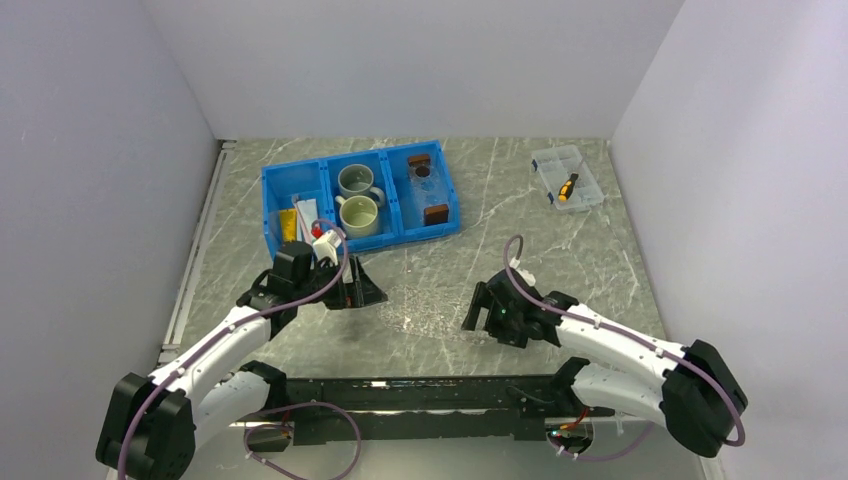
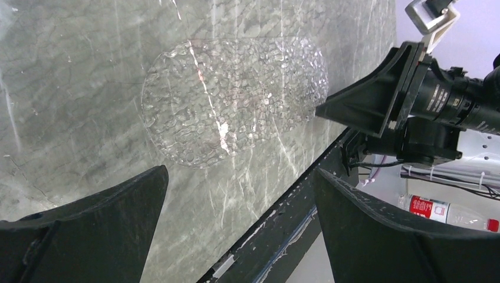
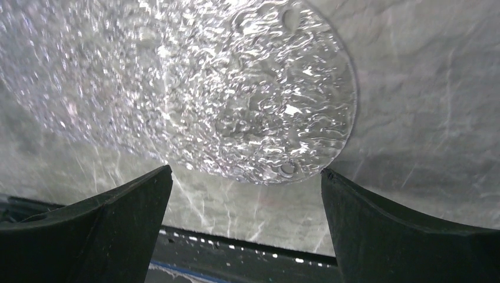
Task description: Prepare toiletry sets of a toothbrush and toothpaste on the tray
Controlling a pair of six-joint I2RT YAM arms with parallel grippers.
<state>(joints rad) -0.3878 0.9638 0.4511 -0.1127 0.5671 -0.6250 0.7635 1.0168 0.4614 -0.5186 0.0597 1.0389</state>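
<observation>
The tray (image 1: pixel 428 187), clear with a brown block at each end, lies in the right compartment of the blue bin (image 1: pixel 268 205). The bin's left compartment holds pale white items (image 1: pixel 306 214) and a yellow one; I cannot tell toothbrush from toothpaste there. My left gripper (image 1: pixel 368 292) (image 2: pixel 240 171) is open and empty, low over the table just left of a clear bubbly oval mat (image 1: pixel 425 310) (image 2: pixel 230 100) (image 3: pixel 194 88). My right gripper (image 1: pixel 472 312) (image 3: pixel 246 170) is open and empty at the mat's right end; it also shows in the left wrist view (image 2: pixel 365 106).
Two mugs (image 1: pixel 358 197) stand in the bin's middle compartment. A clear lidded box (image 1: pixel 567 178) with an orange-black tool sits at the back right. The table's near edge with a black rail (image 1: pixel 420 385) runs close to both grippers. Walls close in on three sides.
</observation>
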